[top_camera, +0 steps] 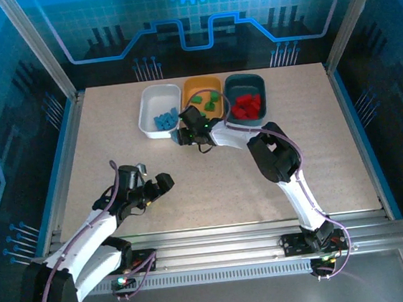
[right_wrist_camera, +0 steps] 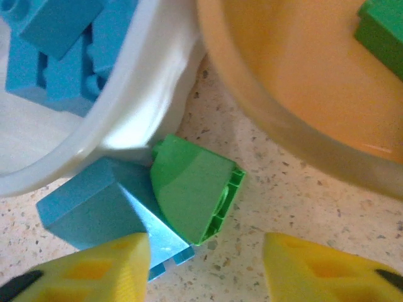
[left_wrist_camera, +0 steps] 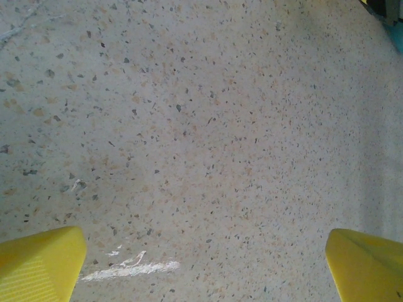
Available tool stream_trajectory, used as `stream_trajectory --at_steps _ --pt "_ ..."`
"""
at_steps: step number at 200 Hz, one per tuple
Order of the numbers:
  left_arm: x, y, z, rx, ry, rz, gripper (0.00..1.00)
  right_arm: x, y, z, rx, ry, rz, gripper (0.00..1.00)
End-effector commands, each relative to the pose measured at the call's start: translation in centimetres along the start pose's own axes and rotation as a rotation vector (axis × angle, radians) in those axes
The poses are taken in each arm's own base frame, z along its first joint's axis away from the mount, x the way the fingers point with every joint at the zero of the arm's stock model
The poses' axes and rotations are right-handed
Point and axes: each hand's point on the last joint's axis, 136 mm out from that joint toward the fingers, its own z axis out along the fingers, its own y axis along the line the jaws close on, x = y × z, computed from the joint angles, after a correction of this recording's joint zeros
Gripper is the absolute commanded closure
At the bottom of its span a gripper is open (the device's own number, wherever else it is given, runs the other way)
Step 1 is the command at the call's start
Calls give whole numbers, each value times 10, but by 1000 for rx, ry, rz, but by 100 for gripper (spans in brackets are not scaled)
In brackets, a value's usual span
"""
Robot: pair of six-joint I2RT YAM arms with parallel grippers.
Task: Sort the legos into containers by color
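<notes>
Green plastic wedge lego (right_wrist_camera: 192, 189) is lying beside the white plastic tray (right_wrist_camera: 126, 119); we are poising the right gripper (right_wrist_camera: 204, 251), unclenched and empty; next needs lowering, pinching.

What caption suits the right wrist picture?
Right gripper open over a green brick and a blue brick beside the white tray and orange tray.

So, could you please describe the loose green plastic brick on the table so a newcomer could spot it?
Look near the far edge of the speckled table. In front of the gap between the white plastic tray and the orange-yellow plastic tray, two bricks lie touching on the tabletop. It is the green sloped brick, not the light blue brick beside it.
</notes>
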Motion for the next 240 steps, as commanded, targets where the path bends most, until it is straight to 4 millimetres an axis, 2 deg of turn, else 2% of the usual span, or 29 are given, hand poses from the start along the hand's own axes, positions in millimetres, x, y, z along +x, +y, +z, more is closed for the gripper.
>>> stream_trajectory --at_steps 1,17,19,23,60,87,108,146,169,195,213,214,221,240 --pt "-1 -6 -5 10 -2 41 1 16 26 4 -44 22 -74 42" --pt "-3 -8 -7 12 -10 51 1 10 32 3 -55 25 -72 42" --pt "-3 -8 -7 11 -9 51 1 17 29 11 -45 42 -71 42" --pt "-4 -8 -7 12 -9 53 1 20 28 14 -41 53 -70 42" --pt "-2 -8 -8 12 0 56 1 30 34 20 -56 85 -42 42" --pt "-1 -6 -8 9 -2 54 1 28 42 21 -60 82 -60 43" --pt "1 -6 -10 10 0 51 1 23 39 24 -14 64 -78 45" --pt "1 -4 -14 5 -9 53 1 29 30 36 142 97 -138 52" --pt "2 -4 -16 5 -16 55 1 32 29 34 181 90 -157 60" --pt "1 -4 -18 7 -21 53 1 34 44 16 147 58 -190 66" --pt "0 -6 -21 10 -32 54 1 33 54 -12 114 15 -199 68" --pt "-1 -6 -22 10 -33 54 1 27 57 -18 105 -1 -196 68" --pt "-3 -7 -25 7 -47 56 1 20 62 -36 84 -34 -192 68" --pt "-10 -3 -31 -19 -95 44 1 -2 63 -68 70 -95 -168 67"
